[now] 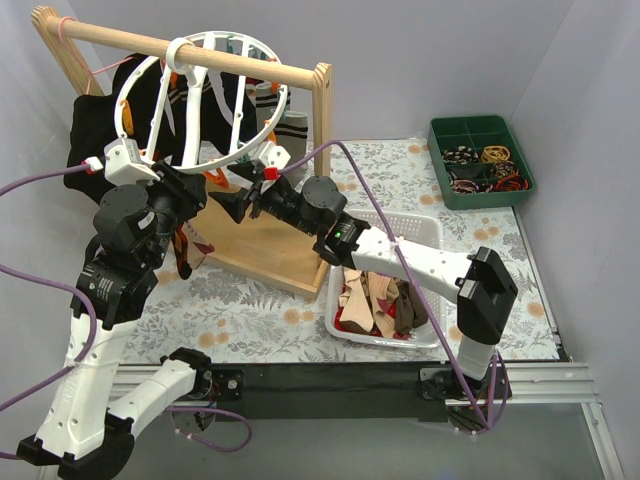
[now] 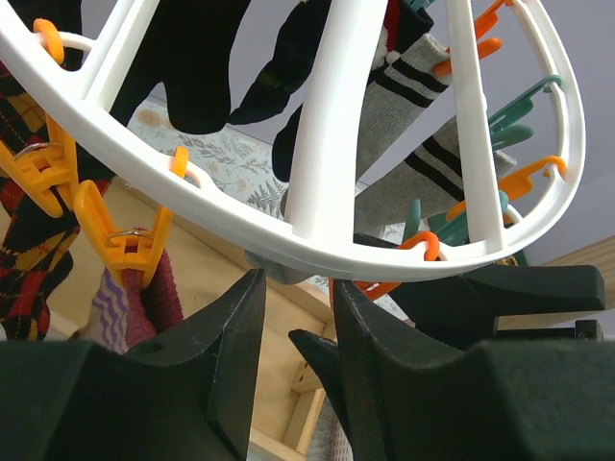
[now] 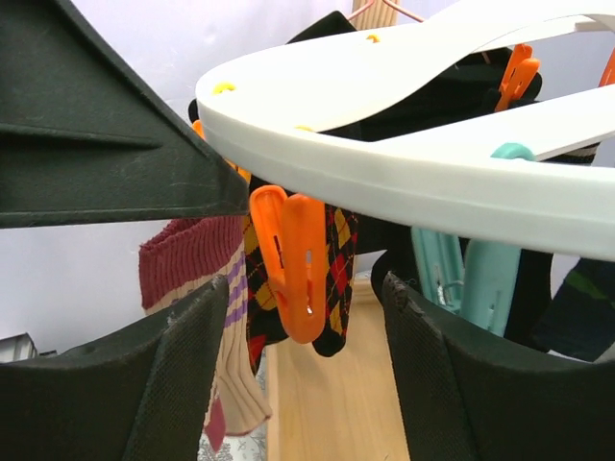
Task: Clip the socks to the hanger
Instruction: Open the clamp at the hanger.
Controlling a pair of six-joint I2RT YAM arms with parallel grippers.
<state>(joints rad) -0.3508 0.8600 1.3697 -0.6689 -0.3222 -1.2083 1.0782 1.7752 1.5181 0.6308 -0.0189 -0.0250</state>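
**Layout.** The surface (image 1: 500, 250), covered by a floral cloth, carries a wooden rail stand (image 1: 250, 65) at its far left. A black garment (image 1: 95, 130) hangs over the left end of the rail. The hanger (image 2: 317, 125) hangs by its hook from the same rail with its ring tilted, directly above both arm tips. A white basket (image 1: 410, 225) sits right of the stand, under the right arm. A green tray (image 1: 490, 201) sits in the far right corner.

**Task status.** Judged from these views, the work is partly done.
- Hung on the ring: a maroon sock (image 3: 187, 259) with purple stripes, an argyle sock (image 3: 341, 250) just right of it, grey striped socks (image 2: 423, 91) on the far side, and some dark ones.
- Left to clip: the loose socks (image 1: 380, 300) heaped in the basket. Their number cannot be read.

**Claws.**
- The left claw (image 2: 298, 280) sits just under the ring's near rim. Its fingers are drawn close with a narrow slot between them. Whether they pinch the rim cannot be told.
- The right claw (image 3: 303, 280) is spread wide and carries no sock. It straddles an orange clothespin (image 3: 293, 240) without touching it.

**Pins.** That orange pin hangs in front of the argyle sock. The teal clothespins (image 3: 476, 279) to its right appear free, so judged from this there are pins to spare for more socks.
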